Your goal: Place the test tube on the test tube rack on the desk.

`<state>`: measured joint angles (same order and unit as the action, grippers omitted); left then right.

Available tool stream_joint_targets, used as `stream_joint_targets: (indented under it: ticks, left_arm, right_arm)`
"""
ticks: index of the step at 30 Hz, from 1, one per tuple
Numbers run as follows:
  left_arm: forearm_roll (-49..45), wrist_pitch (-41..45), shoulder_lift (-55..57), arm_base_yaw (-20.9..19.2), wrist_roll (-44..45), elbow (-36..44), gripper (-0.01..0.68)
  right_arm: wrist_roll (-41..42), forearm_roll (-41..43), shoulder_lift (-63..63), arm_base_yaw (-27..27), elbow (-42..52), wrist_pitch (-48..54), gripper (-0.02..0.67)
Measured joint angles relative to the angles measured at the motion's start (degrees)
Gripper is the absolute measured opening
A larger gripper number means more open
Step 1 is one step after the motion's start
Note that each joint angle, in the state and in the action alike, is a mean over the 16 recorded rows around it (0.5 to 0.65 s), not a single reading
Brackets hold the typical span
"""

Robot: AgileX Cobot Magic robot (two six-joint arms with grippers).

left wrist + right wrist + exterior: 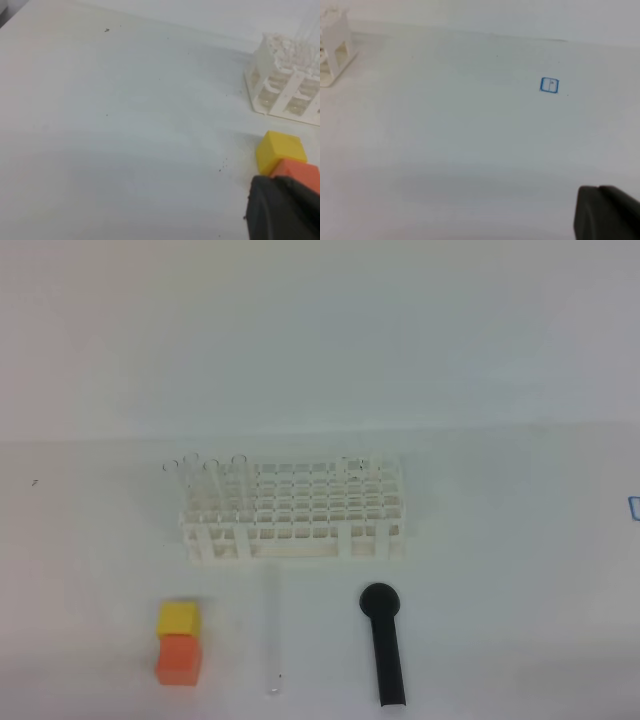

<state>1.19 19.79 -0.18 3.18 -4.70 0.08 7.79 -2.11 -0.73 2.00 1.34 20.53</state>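
Note:
The test tube (pixel 272 635) lies flat on the desk (pixel 500 590), just in front of the test tube rack (pixel 295 510), pointing toward it. It is clear and hard to see. The white rack stands mid-desk with four clear tubes (pixel 205 480) upright in its back left corner. Neither arm shows in the exterior high view. Only a dark blurred piece of my left gripper (pixel 282 207) shows at the lower right of the left wrist view, near the cubes; it is shut and holds nothing. My right gripper (pixel 607 212), also shut and holding nothing, is over bare desk.
A yellow cube (pixel 178 618) and an orange cube (pixel 180 658) sit touching, left of the lying tube. A black round-headed stick (pixel 385 645) lies to its right. A small blue square mark (pixel 549 85) is on the desk at the right.

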Motion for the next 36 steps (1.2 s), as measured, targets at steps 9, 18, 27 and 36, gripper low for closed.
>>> stream_joint_targets:
  ticks: [9,18,27,36]
  left_arm:
    - [-2.32,-3.51,0.0,0.0,0.0,0.0,-0.001]
    - [-5.19,-20.37,0.0,0.0,-0.51,0.0,-0.001]
    - [-5.81,-40.55,0.0,0.0,-2.49,0.0,-0.001]
    - [-2.2,-43.46,0.05,0.0,-8.01,-1.88,-0.001]
  right_arm:
    - [0.0,0.06,0.0,0.0,0.01,-0.36,-0.001]
    - [0.0,0.23,0.0,0.0,0.21,-10.29,-0.001]
    - [0.0,0.35,0.0,0.0,0.35,-30.73,-0.001]
    - [-0.05,0.4,0.0,0.0,-0.17,-40.12,-0.001]
